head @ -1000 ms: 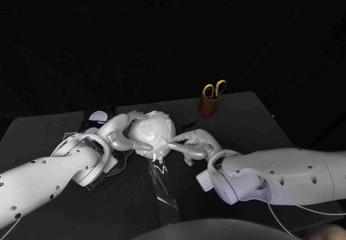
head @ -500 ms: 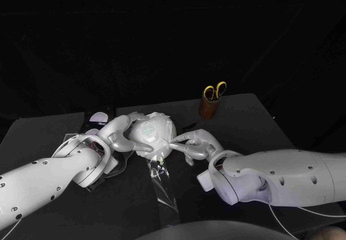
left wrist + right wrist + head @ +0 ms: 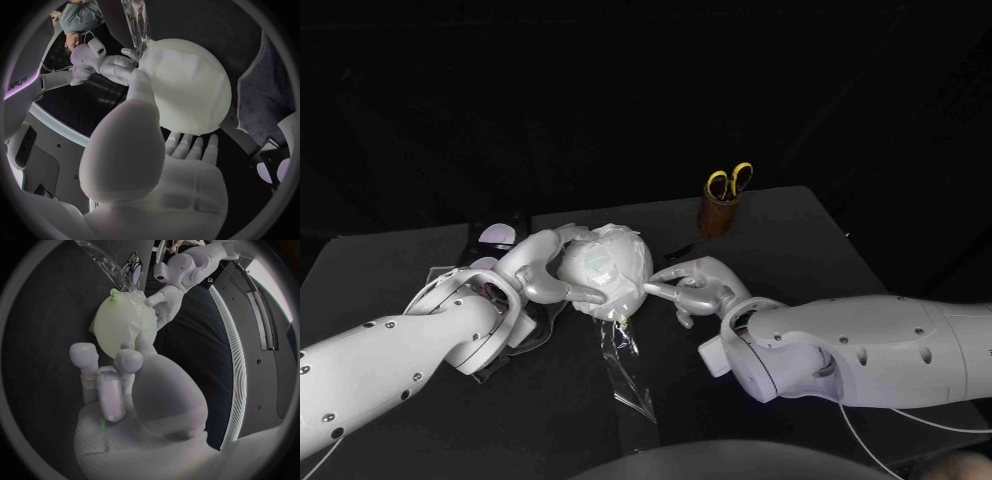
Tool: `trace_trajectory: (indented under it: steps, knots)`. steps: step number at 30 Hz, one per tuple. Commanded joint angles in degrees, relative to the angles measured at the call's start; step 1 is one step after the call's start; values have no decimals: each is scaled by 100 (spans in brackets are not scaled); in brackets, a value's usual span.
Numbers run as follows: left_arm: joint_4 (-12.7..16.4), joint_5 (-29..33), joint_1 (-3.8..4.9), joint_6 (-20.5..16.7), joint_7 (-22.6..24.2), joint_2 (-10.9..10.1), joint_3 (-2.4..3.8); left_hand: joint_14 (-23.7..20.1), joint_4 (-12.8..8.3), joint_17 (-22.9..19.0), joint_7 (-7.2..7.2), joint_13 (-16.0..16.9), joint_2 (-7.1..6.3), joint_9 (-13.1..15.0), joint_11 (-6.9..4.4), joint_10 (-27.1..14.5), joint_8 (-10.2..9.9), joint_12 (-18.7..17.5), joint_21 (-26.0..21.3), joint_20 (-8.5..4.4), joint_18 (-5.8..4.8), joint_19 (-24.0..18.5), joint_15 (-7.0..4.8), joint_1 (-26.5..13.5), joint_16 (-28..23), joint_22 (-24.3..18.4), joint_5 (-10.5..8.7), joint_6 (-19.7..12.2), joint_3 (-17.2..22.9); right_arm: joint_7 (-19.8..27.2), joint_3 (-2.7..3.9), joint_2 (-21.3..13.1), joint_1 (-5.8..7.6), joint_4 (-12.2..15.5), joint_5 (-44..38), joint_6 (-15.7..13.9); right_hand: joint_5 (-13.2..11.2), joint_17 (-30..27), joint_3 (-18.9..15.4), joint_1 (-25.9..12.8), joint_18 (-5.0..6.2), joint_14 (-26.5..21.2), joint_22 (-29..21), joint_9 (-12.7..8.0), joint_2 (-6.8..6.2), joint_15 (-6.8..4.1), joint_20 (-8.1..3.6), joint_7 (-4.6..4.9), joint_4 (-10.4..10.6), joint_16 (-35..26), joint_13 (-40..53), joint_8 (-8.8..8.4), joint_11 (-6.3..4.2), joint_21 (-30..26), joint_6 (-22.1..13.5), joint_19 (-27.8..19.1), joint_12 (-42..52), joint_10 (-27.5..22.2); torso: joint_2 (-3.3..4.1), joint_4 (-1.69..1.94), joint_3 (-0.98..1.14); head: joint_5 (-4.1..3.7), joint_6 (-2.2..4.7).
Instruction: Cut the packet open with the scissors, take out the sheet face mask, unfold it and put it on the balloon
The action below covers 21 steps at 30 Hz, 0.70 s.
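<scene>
The left hand (image 3: 538, 270) cups the pale round balloon (image 3: 620, 296), draped in a white sheet face mask (image 3: 600, 258), above the black table (image 3: 790, 235). The right hand (image 3: 692, 288) touches the balloon's side with curled fingers; whether they pinch the mask is hidden.

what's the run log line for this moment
left hand: holds balloon | sheet mask: over balloon | right hand: at balloon's side, grip unclear | scissors: in holder | packet: on table

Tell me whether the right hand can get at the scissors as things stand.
Probably yes: nothing stands between the right hand and the scissors in their holder, though it is touching the balloon.
</scene>
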Motion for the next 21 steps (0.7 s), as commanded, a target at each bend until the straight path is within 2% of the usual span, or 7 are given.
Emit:
trace_trajectory:
  steps: [1, 15, 21]
  knots:
    - [13, 25, -25, 216, -54, 13, -23, 57, 11, -8, 374, -3, 12, 10, 26, 55, 19, -51, -31, -20, 7, 4, 17, 57, -32, -9, 35, 44, 35, -22, 2, 43, -3, 10, -21, 35, -42, 1505, -38, -61, 100, 626, -4, -7, 7, -36, 7, 6, 6, 20, 3993, -32, -46, -41, -1, -50, 3412, 636, 4, 2, 5, 6, 20]
    - [20, 32, -24, 220, -59, 24, -23, 57, 11, -8, 374, -3, 12, 10, 26, 55, 19, -51, -31, -20, 7, 4, 17, 57, -32, -9, 35, 44, 35, -59, 9, 176, -3, -15, 3, 65, -66, 1505, -75, -78, 98, 626, 10, -2, 19, -37, 10, -5, 13, 20, 3993, -28, -52, -31, 29, -39, 3412, 636, -1, 3, 3, 5, 23]
    - [21, 32, -24, 221, -59, 27, -23, 57, 11, -8, 374, -3, 12, 10, 26, 55, 19, -51, -31, -20, 7, 4, 17, 57, -32, -9, 35, 44, 35, -114, 9, 211, -3, -33, -23, 62, -68, 1505, -52, 80, 101, 626, 19, 19, 78, -70, -4, -56, -86, 20, 3993, 18, -95, -28, 162, -30, 3412, 636, 1, 0, 1, 7, 20]
